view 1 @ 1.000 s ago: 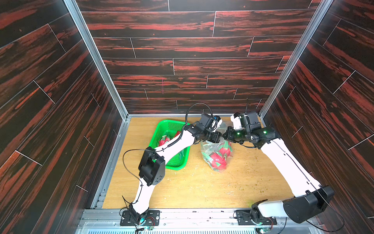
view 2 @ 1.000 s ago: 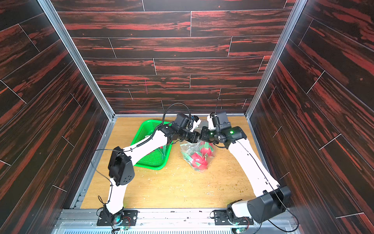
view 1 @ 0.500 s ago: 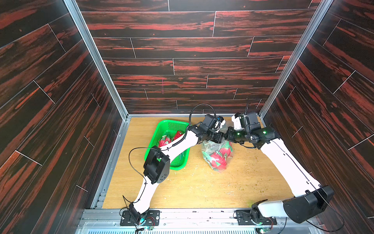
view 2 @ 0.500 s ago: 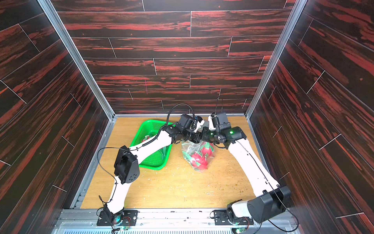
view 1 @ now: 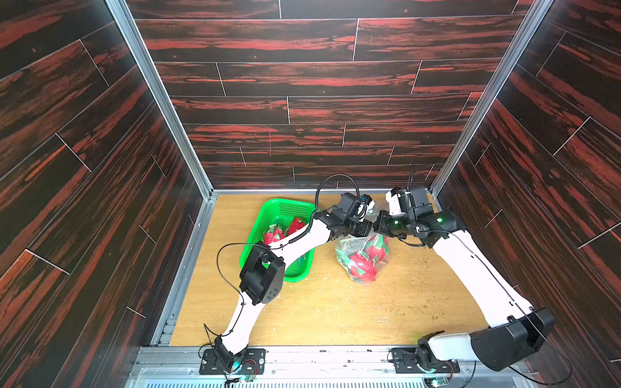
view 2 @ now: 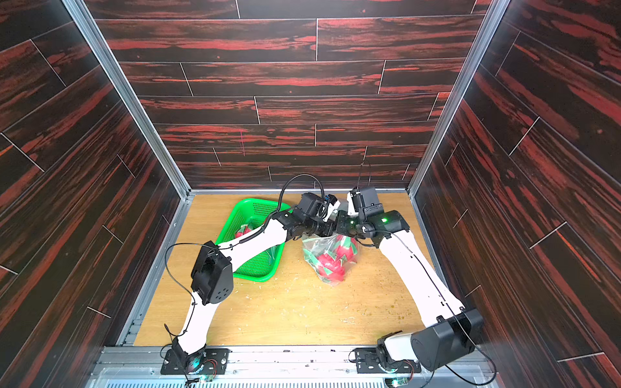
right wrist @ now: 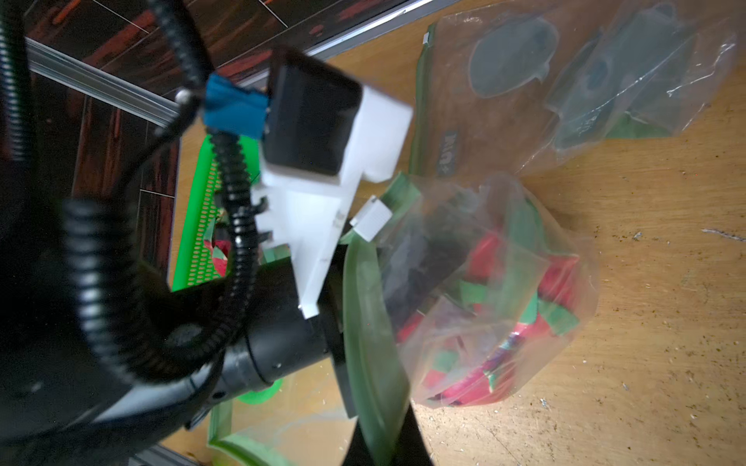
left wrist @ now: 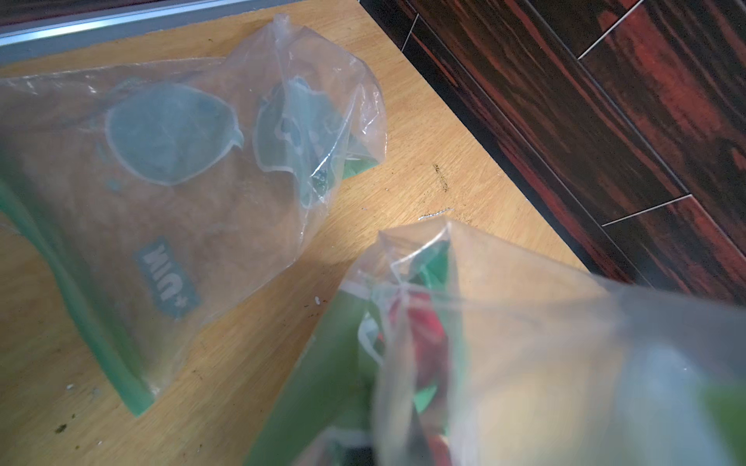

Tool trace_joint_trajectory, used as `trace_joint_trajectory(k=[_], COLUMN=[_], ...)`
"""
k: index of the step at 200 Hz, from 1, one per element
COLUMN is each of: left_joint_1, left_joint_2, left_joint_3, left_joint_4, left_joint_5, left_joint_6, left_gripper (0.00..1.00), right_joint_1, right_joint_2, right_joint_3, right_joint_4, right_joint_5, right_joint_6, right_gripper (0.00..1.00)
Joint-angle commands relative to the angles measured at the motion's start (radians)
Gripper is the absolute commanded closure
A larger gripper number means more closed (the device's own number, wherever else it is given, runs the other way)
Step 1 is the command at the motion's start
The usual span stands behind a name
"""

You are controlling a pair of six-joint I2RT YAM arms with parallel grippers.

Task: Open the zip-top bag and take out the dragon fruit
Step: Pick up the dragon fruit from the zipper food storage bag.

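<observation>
The clear zip-top bag (view 1: 364,255) with a green zip band (right wrist: 369,322) stands on the wooden floor (view 1: 336,312). Red and green dragon fruit (view 1: 361,265) (right wrist: 484,379) show through it. My two grippers meet at its mouth in both top views. The right gripper (right wrist: 381,437) is shut on the green band. The left gripper (view 1: 365,230) is shut on the bag's plastic at the mouth. In the left wrist view the bag (left wrist: 504,343) fills the foreground and hides the jaws.
A green perforated basket (view 1: 268,210) left of the bag holds two more dragon fruit (view 1: 274,235). An empty printed zip bag (left wrist: 161,193) (right wrist: 524,101) lies flat behind the grippers near the back wall. Crumbs dot the floor. Dark plank walls close in on three sides.
The left gripper slid right to the bag's mouth and went from part open to shut. The right gripper kept its hold and place.
</observation>
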Motion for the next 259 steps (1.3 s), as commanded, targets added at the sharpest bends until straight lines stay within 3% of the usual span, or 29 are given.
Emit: trace_joint_trajectory(k=[1, 81, 178, 205, 231, 259], left_joint_1=[-0.012, -0.014, -0.011, -0.012, -0.017, -0.024], left_joint_2=[-0.135, -0.372, -0.473, -0.5, -0.521, -0.528], left_joint_3=[-0.041, -0.112, -0.098, -0.149, -0.192, -0.216], left_joint_4=[0.025, -0.051, -0.244, -0.244, -0.234, -0.244], left_joint_5=[-0.01, -0.097, -0.313, -0.243, -0.078, -0.049], left_joint_6=[0.001, -0.039, -0.038, -0.018, 0.039, 0.076], left_gripper=[1.0, 1.0, 1.0, 1.0, 1.0, 1.0], right_joint_1=[0.0, -0.046, -0.115, -0.132, -0.139, -0.14], right_joint_2=[-0.029, -0.05, -0.083, -0.09, -0.077, -0.046], right_joint_3=[-0.012, -0.021, -0.026, -0.031, -0.022, 0.005], right_joint_4=[-0.019, -0.011, -0.02, -0.008, 0.002, 0.0], right_joint_5=[0.027, 0.019, -0.02, -0.045, -0.066, -0.102], right_joint_6=[-0.012, -0.002, -0.011, -0.006, -0.001, 0.003], right_gripper=[1.0, 1.0, 1.0, 1.0, 1.0, 1.0])
